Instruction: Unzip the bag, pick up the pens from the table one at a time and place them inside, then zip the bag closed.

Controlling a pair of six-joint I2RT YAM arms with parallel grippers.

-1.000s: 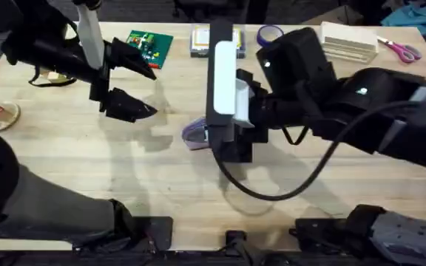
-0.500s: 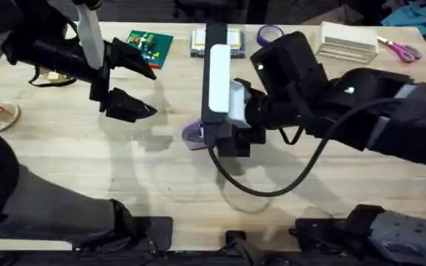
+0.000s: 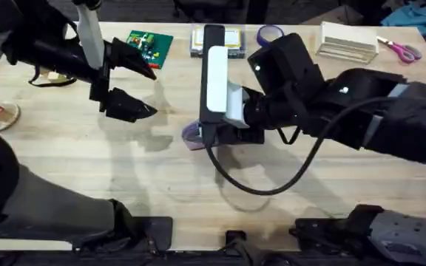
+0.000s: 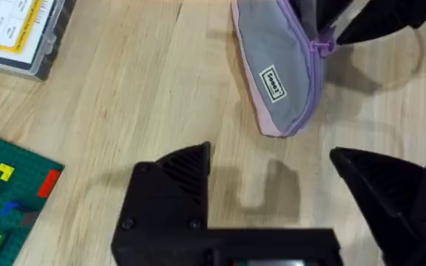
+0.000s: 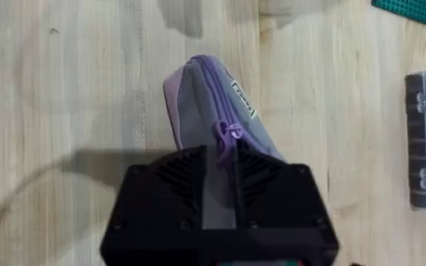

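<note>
- Bag (image 5: 205, 103) is seen lying on the table (image 3: 124, 177) near mid-table, lilac w/ grey sides, small label facing up; one end pokes out left of the right arm in the overhead view.
- Right gripper (image 5: 220, 159) is set down over the bag's top seam; fingers closed to a narrow slot w/ the purple zip pull (image 5: 228, 133) caught just at their tips. A firm pinch is judged likely, but can't be confirmed.
- Left gripper (image 4: 272, 177) is held above bare wood on the left side, well apart from the bag; fingers spread wide, nothing held.
- Clear plastic box (image 4: 21, 37) w/ yellow label and green plate (image 3: 148, 46) are noted at the far edge, scissors (image 3: 400, 50) at far right. No pens made out.
- Step in hand, as judged: a zip stroke. Seam looks shut as far as visible, so whether it's opening or closing can't be told.
- Next move calls for: pull drawn straight along the seam, w/ the bag kept from sliding — left gripper could be brought in to pin the free end.
</note>
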